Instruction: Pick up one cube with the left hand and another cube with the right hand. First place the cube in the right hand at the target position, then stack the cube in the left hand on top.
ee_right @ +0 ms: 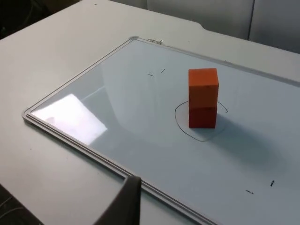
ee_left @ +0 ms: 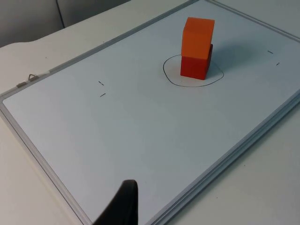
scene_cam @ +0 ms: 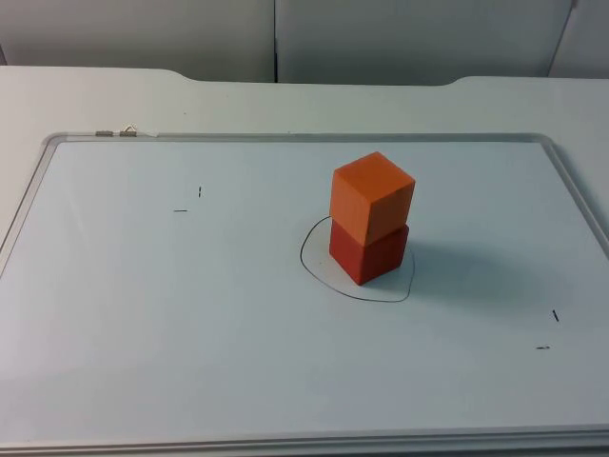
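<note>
Inside the drawn ring (scene_cam: 314,265) on the whiteboard (scene_cam: 190,333), the red cube (scene_cam: 376,259) carries the orange cube (scene_cam: 371,195), slightly twisted but seated. By my judgement the stacking is done, nothing left. Above the desk (scene_cam: 95,95), both arms wait well apart. One fingertip of the left claw (ee_left: 123,206) and the right claw (ee_right: 125,202) shows; spread or pressed together, I cannot tell.

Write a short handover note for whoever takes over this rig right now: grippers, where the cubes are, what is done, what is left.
Left gripper and right gripper: both drawn back from the stack, holding nothing.
Red cube sits on the whiteboard inside the drawn circle.
Orange cube rests on top of it, turned slightly against it.
Done: both placed, stack stands.
Left: nothing apparent.
</note>
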Motion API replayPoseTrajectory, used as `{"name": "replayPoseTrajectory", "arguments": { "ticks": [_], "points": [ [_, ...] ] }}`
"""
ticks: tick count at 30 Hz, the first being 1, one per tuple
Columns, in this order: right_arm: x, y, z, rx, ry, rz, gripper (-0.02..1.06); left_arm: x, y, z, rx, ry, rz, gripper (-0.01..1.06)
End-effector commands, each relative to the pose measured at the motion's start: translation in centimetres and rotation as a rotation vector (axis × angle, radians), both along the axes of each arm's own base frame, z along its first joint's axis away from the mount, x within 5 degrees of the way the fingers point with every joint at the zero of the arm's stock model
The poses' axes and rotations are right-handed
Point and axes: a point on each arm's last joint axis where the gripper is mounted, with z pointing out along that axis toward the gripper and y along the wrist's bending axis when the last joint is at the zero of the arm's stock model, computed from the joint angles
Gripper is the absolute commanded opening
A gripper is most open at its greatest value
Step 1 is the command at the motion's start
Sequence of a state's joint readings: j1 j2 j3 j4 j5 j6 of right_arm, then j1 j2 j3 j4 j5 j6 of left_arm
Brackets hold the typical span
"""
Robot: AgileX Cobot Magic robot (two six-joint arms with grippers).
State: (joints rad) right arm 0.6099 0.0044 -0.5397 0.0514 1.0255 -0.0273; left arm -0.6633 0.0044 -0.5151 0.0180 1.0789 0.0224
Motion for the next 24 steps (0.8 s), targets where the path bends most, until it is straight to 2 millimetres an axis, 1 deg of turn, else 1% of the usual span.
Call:
{"name": "replayPoseTrajectory", "arguments": {
  "ticks": [1, 4, 7, 24],
  "points": [
    [0.0, -0.1, -0.1, 0.002, -0.004, -0.004, 0.97, -0.1, 0.0, -0.1, -0.009, 0.003, -0.007, 1.05],
    [0.0, -0.1, -0.3, -0.023, 0.003, -0.001, 0.97, -0.1, 0.0, -0.1, -0.009, 0.003, -0.007, 1.05],
    [0.2, -0.2, -1.1, -0.065, 0.037, -0.019, 0.97, -0.1, 0.0, -0.1, -0.009, 0.003, -0.007, 1.05],
    [0.3, -0.3, -1.3, -0.047, 0.065, -0.05, 0.97, -0.1, 0.0, -0.1, -0.009, 0.003, -0.007, 1.05]
  ]
}}
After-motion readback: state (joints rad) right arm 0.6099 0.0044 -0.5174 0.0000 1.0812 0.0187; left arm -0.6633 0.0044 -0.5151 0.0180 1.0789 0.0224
